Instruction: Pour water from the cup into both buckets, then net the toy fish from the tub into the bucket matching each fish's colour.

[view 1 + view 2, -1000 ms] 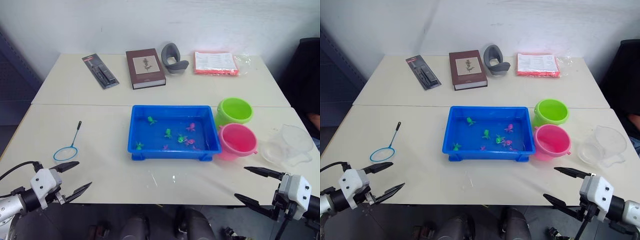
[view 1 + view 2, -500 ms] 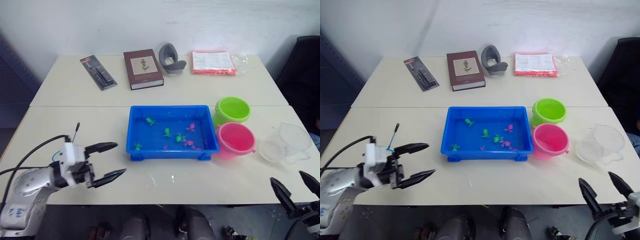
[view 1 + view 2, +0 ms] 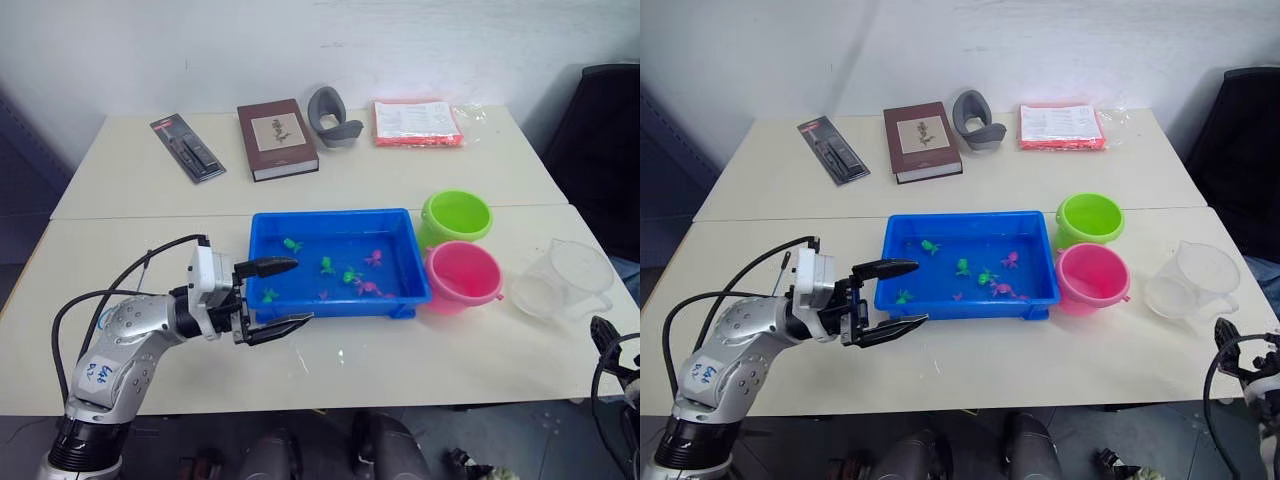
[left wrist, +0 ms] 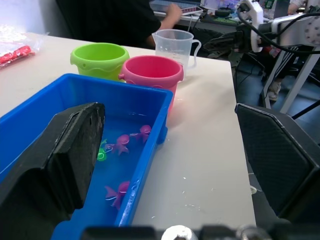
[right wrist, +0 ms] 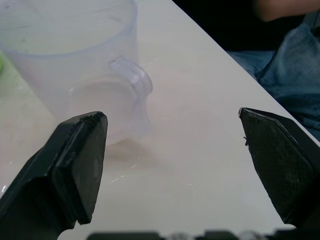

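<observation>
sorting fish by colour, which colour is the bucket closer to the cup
Pink. The pink bucket sits nearer the cup than the lime green bucket; clearest in the left eye view.

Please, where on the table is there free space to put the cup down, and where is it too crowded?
Free patches: the front strip of the table before the tub, and the near-right part in front of the pink bucket and the cup. Crowded: the far edge, with the book and red packet, and the tub's left end, where the open left gripper hovers.

A white sticker point(image 3: 93, 372) on the left arm bears illegible handwritten characters.
</observation>
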Robot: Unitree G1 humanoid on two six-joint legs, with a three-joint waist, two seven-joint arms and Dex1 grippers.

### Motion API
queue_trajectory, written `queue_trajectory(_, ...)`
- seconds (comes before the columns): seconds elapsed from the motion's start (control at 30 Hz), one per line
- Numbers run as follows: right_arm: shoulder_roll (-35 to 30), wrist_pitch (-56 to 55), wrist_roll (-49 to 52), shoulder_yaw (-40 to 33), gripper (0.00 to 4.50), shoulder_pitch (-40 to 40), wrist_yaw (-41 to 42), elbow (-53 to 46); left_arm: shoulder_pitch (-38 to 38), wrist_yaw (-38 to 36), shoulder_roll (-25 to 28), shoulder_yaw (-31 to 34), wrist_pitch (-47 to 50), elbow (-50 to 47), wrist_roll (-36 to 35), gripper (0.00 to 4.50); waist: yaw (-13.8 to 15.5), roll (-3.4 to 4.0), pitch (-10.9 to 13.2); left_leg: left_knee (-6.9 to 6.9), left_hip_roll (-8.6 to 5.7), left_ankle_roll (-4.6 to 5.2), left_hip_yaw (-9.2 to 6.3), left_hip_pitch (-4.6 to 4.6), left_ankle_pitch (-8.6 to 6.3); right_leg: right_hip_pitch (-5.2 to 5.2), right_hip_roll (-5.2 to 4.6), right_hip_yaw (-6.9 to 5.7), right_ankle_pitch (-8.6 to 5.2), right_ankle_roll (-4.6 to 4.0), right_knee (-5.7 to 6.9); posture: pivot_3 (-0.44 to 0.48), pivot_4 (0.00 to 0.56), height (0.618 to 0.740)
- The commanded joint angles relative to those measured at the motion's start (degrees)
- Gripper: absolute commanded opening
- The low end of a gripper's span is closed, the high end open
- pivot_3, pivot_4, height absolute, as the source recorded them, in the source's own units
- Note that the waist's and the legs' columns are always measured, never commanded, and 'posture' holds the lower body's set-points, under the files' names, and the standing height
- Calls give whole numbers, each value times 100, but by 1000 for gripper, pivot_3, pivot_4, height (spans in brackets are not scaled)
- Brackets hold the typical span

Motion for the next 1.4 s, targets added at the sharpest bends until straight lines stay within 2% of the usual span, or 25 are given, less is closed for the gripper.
queue_trajectory(0.03, -261, 3, -148, 3, 4500, -219, 89, 395, -36, 54, -5, 54, -29, -274, -6, 4482, 11, 0, 0, 0, -1, 1, 6, 0, 1, -4, 2, 8, 1, 1, 2, 0, 150, 740)
queue_trajectory(0.53, -318, -267, -359, 40, 4500, -842, 220, 1197, -34, 145, 36, 166, -126, -231, 96, 4482, 6, 0, 0, -1, 1, -4, 43, -6, 9, -60, 9, 43, 3, 5, 23, 0, 150, 740)
queue_trajectory(0.9, -525, -237, -625, 56, 4500, -1493, -292, 1876, -294, 86, -25, 79, -180, -43, 167, 4482, -7, 0, 0, -7, 1, -4, 58, -7, 9, -62, 9, 55, 3, 6, 24, 0, 150, 740)
queue_trajectory(1.27, -945, -631, -771, 143, 4500, -2118, 156, 3024, -435, 76, -134, 51, -301, 114, 294, 4482, -10, 0, 0, -11, 0, -1, 67, -6, 12, -65, 16, 61, 5, 9, 22, 0, 150, 740)
queue_trajectory(1.37, -962, -771, -752, 166, 3622, -2140, 421, 3085, -448, 75, -158, 62, -339, 145, 328, 4500, -8, 0, 0, -16, 1, -3, 70, -5, 13, -65, 17, 64, 5, 9, 22, 0, 150, 740)
queue_trajectory(1.4, -941, -825, -702, 159, 3133, -2123, 565, 3029, -450, 73, -162, 65, -349, 154, 336, 4500, -8, 0, 0, -17, 1, -3, 71, -5, 13, -65, 18, 65, 5, 9, 22, 0, 150, 740)
